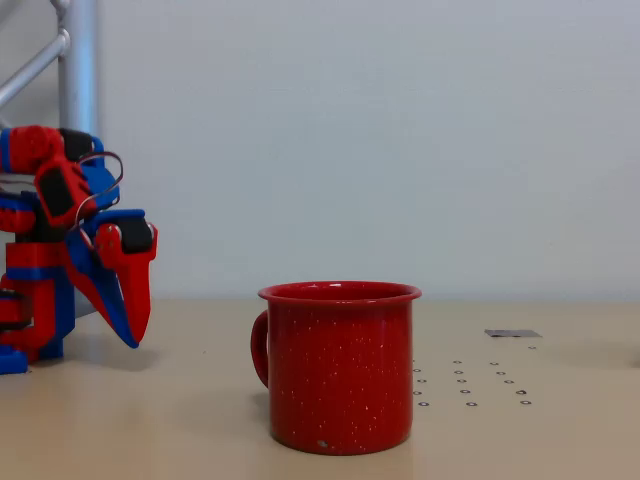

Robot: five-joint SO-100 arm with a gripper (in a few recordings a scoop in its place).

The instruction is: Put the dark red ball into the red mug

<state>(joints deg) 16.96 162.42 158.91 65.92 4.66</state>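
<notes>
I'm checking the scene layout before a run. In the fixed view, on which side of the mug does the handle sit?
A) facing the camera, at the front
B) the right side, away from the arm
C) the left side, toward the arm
C: the mug shows its small loop handle on its left edge, the side where the gripper hangs with its fingers pointing down at the table.

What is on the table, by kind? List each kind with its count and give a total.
Bright red speckled enamel mug with a loop handle on its left in the fixed view: 1
Red and blue robot arm, its gripper pointing down at the table: 1
Small flat grey patch on the beige table, too small to identify: 1
Total: 3
</notes>
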